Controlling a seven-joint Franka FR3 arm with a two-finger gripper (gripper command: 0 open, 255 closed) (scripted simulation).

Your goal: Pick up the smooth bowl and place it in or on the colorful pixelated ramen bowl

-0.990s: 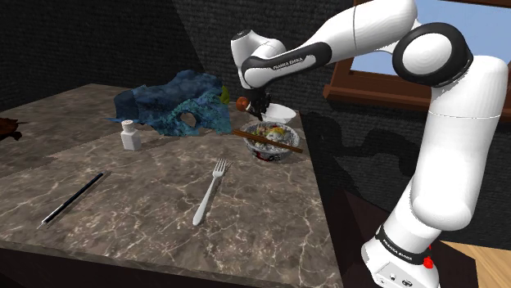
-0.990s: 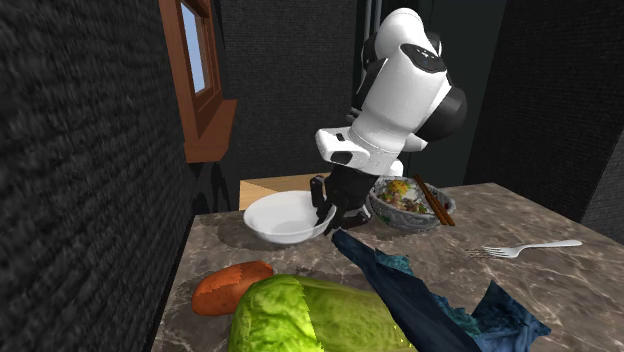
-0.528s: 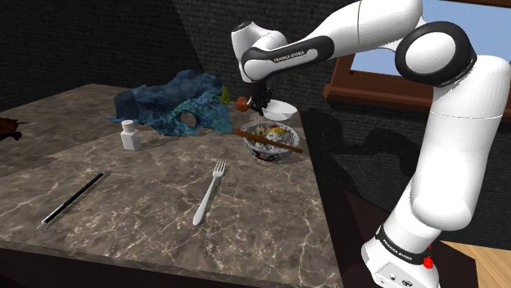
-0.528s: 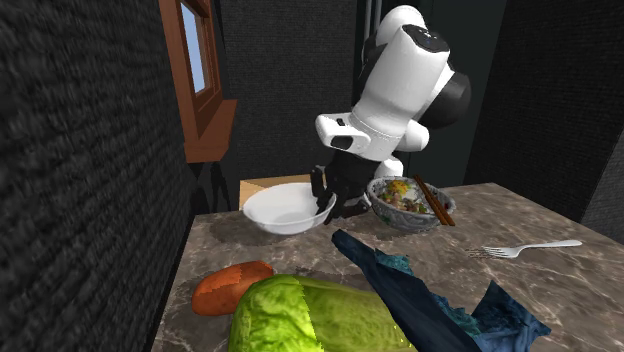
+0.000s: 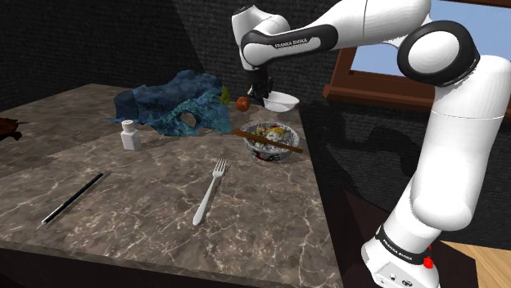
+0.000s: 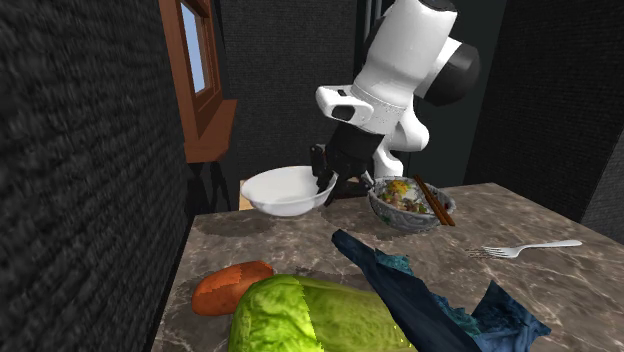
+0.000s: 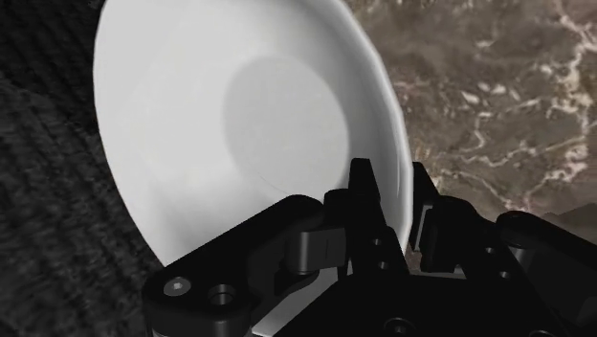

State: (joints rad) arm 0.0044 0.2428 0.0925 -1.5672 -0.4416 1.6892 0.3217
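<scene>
A smooth white bowl (image 6: 283, 191) hangs in the air above the marble table, my black gripper (image 6: 327, 184) shut on its rim. Seen from the wrist, one finger sits inside the white bowl (image 7: 239, 124) and the other outside, with the gripper (image 7: 407, 206) clasping the rim between them. The white bowl (image 5: 282, 101) floats beyond the table's far corner in the shoulder view, held by the gripper (image 5: 266, 99). The colourful ramen bowl (image 5: 273, 140) with chopsticks across it stands on the table nearer the camera; the ramen bowl (image 6: 405, 204) lies to the second exterior view's right of the lifted bowl.
A blue crumpled cloth (image 5: 178, 104), a white shaker (image 5: 129, 135), a fork (image 5: 210, 191) and a black pen (image 5: 72, 199) lie on the table (image 5: 156, 213). A green lettuce (image 6: 310, 317) and an orange-red lump (image 6: 230, 286) sit close to the second camera. A wooden window frame (image 6: 196, 80) is on the wall.
The gripper has risen with the white bowl, lifting it off the table and higher above the tabletop. Its grip on the rim stays the same.
</scene>
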